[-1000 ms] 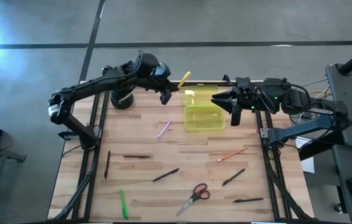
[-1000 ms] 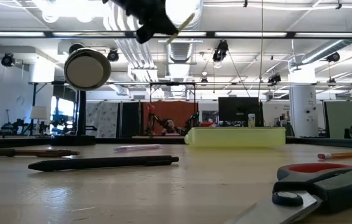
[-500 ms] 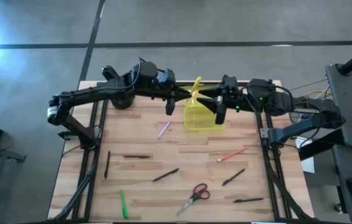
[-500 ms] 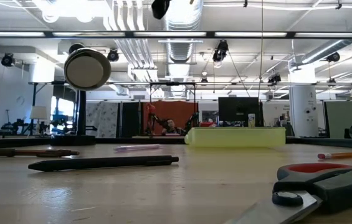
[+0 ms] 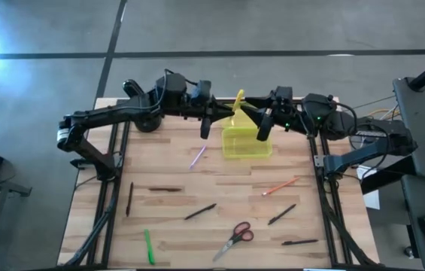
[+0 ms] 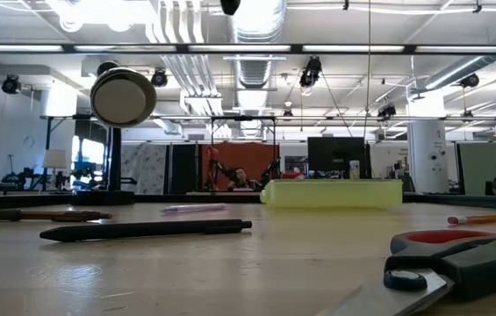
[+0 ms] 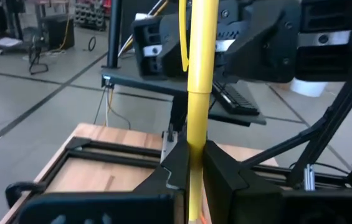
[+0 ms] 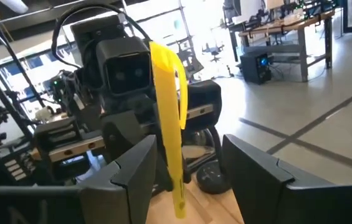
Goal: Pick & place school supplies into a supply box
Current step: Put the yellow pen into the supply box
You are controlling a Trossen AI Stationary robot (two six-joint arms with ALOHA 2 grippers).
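My left gripper [image 5: 226, 114] is shut on the yellow pen [image 5: 236, 102], high above the far side of the table. My right gripper [image 5: 251, 115] faces it from the right and is open. In the right wrist view its fingers stand on either side of the yellow pen [image 8: 168, 140], with a gap on both sides. The yellow-green supply box [image 5: 246, 142] sits flat on the table below them, and the low view shows the box [image 6: 331, 193] from the side. The other supplies lie flat on the middle and near parts of the table. My left gripper pinches the yellow pen's barrel below its clip [image 7: 194, 158] between its two fingers. The fingers come roughly level from the table's left and lie across the pen. The pen is lifted clear above the box, and its clip end [image 7: 199, 37] sticks out past the fingertips.
A pink-purple pen [image 5: 197, 156], an orange pencil [image 5: 281, 185], red-handled scissors [image 5: 235, 238], a green pen [image 5: 149, 246] and several black pens, such as one [image 5: 165, 189], are scattered on the table. A black round stand [image 5: 146, 120] sits near the far left corner.
My left gripper has carried the yellow pen up and toward the table's right, out of the low view's top edge, to above the box's far side. My right gripper has moved left to meet it. The pen now stands between the right gripper's fingers.
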